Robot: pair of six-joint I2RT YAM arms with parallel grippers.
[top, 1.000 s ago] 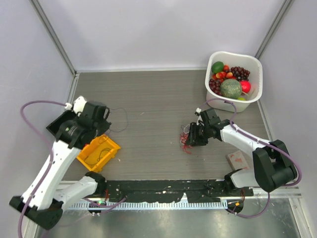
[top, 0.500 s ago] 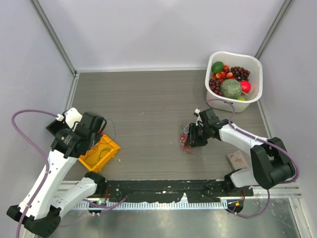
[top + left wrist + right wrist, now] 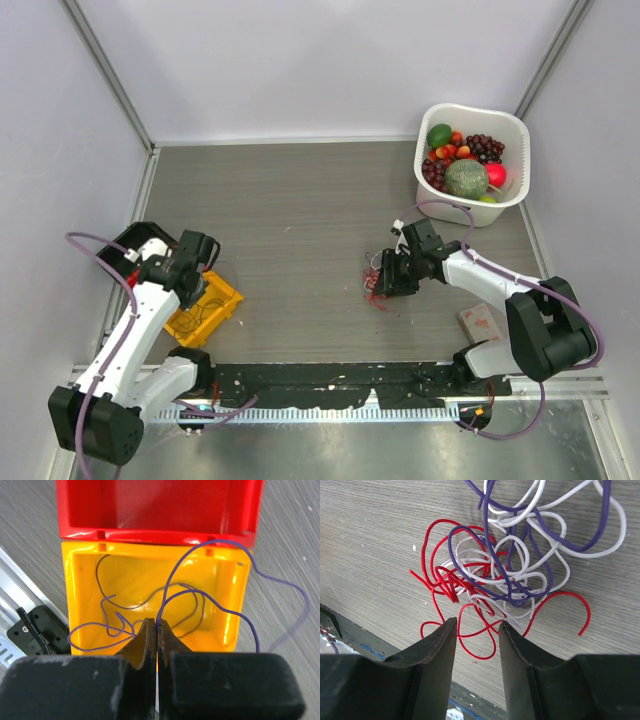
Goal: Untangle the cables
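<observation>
On the tabletop [image 3: 300, 200], the yellow bin [image 3: 85, 565] at the left holds loops of a purple cable [image 3: 215, 540] pinched by the clenched left gripper [image 3: 157, 625], while the tangle of cables [image 3: 512, 567], red, white and purple, lies right of centre under the partly open right gripper [image 3: 477, 624].

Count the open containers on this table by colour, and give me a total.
White plastic basket: 1
Yellow plastic bin: 1
Red plastic bin: 1
Black bin, partly hidden: 1
Total: 4
</observation>
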